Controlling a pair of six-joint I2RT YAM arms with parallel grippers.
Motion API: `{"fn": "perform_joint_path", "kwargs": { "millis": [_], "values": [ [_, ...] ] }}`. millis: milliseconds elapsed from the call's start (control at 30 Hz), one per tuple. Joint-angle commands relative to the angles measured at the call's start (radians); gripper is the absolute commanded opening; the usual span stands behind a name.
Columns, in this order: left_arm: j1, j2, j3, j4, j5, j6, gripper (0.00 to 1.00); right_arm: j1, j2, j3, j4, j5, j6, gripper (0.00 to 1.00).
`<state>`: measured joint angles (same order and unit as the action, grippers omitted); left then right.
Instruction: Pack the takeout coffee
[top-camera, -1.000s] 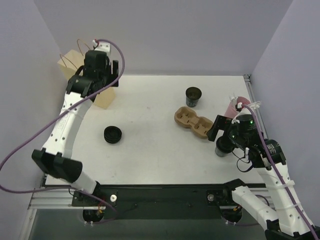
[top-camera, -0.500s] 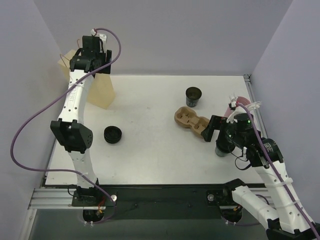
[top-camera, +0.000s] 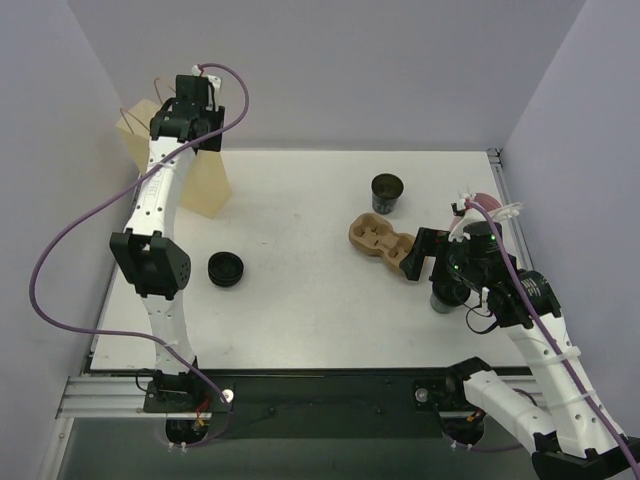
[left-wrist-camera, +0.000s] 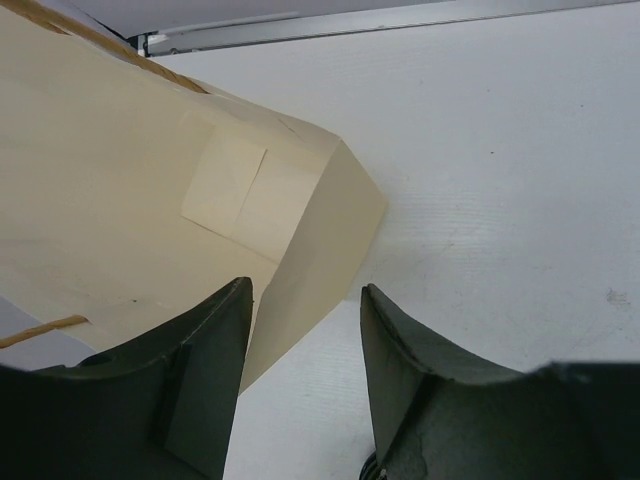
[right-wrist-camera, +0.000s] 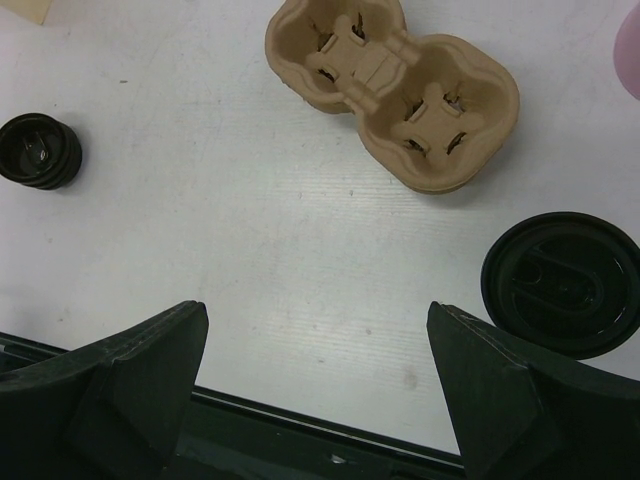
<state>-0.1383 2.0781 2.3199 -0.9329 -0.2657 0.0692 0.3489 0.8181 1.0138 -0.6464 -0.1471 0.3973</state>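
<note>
Op: So, where's everything, big to small?

Obs: First the table (top-camera: 300, 300). Then the paper bag (left-wrist-camera: 150, 200), far-left corner. Your L gripper (left-wrist-camera: 305, 300) hangs over the bag's side with its fingers part-way apart. The bag's corner edge shows in the gap, and nothing's pinched that I can see. Can't tell if a pad touches paper.

Op: R side?

Obs: R gripper (right-wrist-camera: 315, 320) is spread wide and empty, over bare table. The cup carrier (right-wrist-camera: 390, 95) sits just ahead of it, both wells empty. A lidded cup (right-wrist-camera: 560, 285) stands beside the carrier, near your R finger. An open cup (top-camera: 387, 192) is further back, apart from the carrier. A spare lid (top-camera: 226, 268) lies alone mid-left.

Op: Risks?

Obs: My read: the bag's thin and light, so if you close L on a wall instead of the rim, it'll crumple or skid. On R, come down off-centre on the lidded cup and one finger shoves it over, or into the carrier. The open cup's inside is dark, can't tell if it's full; jolt = spill. Nothing's packed yet, imo.
</note>
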Motion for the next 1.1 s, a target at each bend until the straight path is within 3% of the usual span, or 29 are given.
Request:
{"fn": "perform_joint_path", "kwargs": {
  "millis": [0,167,433,700,1067],
  "values": [
    [0.002,-0.010,0.058,0.006,-0.004,0.015,0.55,0.007,-0.005,-0.004,0.019,-0.008,-0.011,0.97],
    [0.000,-0.038,0.026,0.000,0.051,0.009,0.27,0.007,-0.010,0.002,0.022,-0.009,-0.008,0.97],
    [-0.007,-0.085,-0.011,-0.029,0.108,-0.014,0.00,0.007,-0.042,0.012,0.018,-0.019,0.008,0.97],
    [-0.136,-0.188,-0.069,-0.073,0.145,-0.046,0.00,0.006,-0.083,0.012,-0.021,-0.031,0.008,0.97],
    [-0.368,-0.449,-0.439,0.078,0.167,-0.164,0.00,0.007,-0.204,0.016,-0.133,0.003,0.029,0.98]
  ]
}}
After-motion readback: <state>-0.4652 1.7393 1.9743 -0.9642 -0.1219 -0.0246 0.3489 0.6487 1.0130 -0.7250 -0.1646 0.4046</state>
